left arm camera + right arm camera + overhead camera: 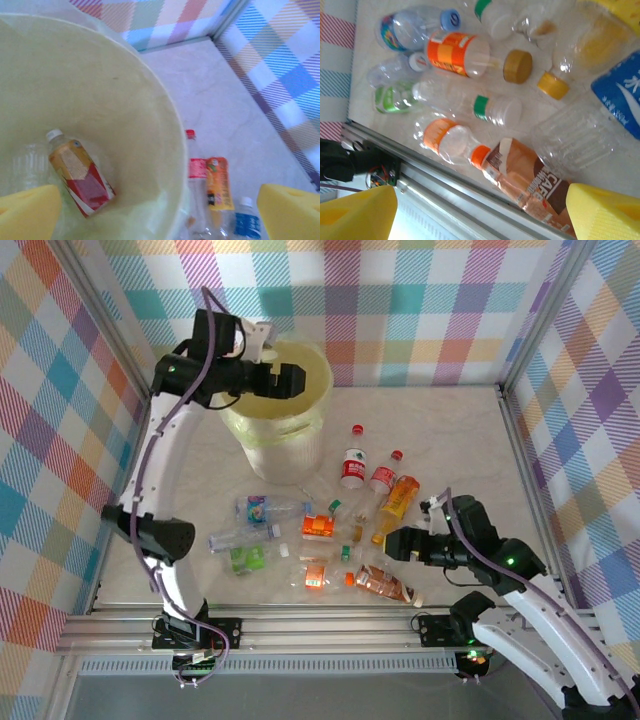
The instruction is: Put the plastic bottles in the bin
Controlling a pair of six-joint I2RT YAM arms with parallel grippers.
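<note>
The left hand (pixel 290 380) is hovering over the mouth of the bin (pixel 280 455) at the upper left of the overhead view, its yellow pads (pixel 30 212) spread wide with nothing between them. Down inside the bin (pixel 100 90) a red-labelled bottle (pixel 80 177) with a white cap is lying on the bottom, with what looks like a clear bottle beside it.

The rest of the bottles (pixel 330 530) are lying scattered across the middle of the bench (pixel 450 440), just in front of the bin. The right hand (pixel 400 543) is reaching in from the lower right toward the near edge of that heap. Its wrist camera is showing the right hand (pixel 480 210) also gaping and empty, straddling a brown coffee bottle (pixel 530 180) that is lying close beside the metal rail (pixel 445 195).

To my eye the job is barely started: at least two bottles are in the bin and the next pick is under way. The right hand is needing to come down over the brown bottle and close across its body. The neighbours are crowding it, so a clean, square grip matters, and then comes a long carry across to the bin.
</note>
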